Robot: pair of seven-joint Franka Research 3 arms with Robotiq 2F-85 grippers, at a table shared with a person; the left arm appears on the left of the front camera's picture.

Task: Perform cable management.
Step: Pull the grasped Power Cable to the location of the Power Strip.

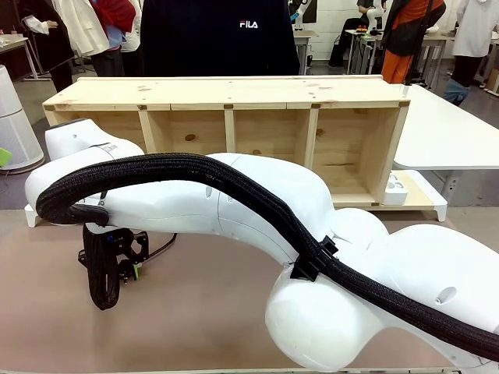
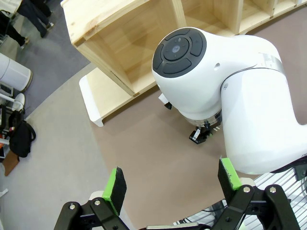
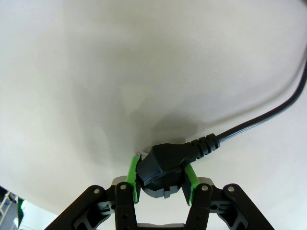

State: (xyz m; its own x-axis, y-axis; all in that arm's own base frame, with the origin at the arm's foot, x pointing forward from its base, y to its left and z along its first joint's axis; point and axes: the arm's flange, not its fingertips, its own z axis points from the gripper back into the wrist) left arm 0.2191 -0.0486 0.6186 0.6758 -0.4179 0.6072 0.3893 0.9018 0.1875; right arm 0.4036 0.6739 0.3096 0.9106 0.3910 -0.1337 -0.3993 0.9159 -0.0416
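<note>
I count one wooden shelf [image 1: 234, 97] with four compartments and several people [image 1: 218, 35] behind it. Two tools are mine, left tool [image 2: 171, 175] and right tool [image 3: 161, 168]. One cable [image 3: 268, 115], one plug [image 3: 160, 160].

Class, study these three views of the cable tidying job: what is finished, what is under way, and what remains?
Done: the right hand is shut on the plug, so the pick-up looks complete. Under way: the cord trails loose from the plug, not yet laid anywhere. Left: tidying the cord away, perhaps at the wooden shelf. The left hand hangs open, holding nothing.
</note>
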